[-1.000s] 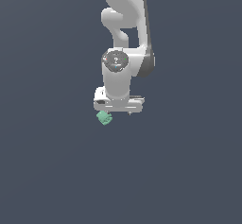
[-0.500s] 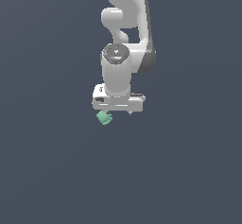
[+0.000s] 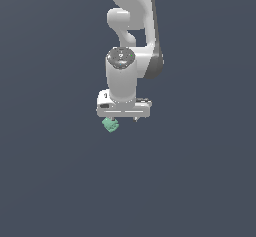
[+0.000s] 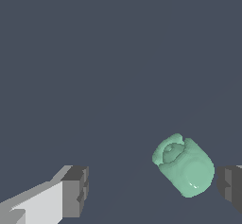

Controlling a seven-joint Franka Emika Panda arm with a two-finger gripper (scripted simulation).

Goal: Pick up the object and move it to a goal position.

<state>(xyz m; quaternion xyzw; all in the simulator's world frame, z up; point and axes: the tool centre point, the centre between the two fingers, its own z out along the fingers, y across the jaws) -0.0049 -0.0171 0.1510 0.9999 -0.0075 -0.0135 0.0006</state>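
In the exterior view the white arm (image 3: 131, 41) points straight down, and its tool (image 3: 123, 118) hangs just above the mint-green object (image 3: 110, 125), which peeks out under the tool's edge toward the exterior view's left.

In the wrist view the tool's fingers (image 4: 75, 190) stand wide apart. The object (image 4: 184, 165) lies between them, close beside one pad and well apart from the other, gripped by neither.

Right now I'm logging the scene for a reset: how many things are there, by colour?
Mint-green: 1, the object
White: 1, the gripper, open around it
Total: 2
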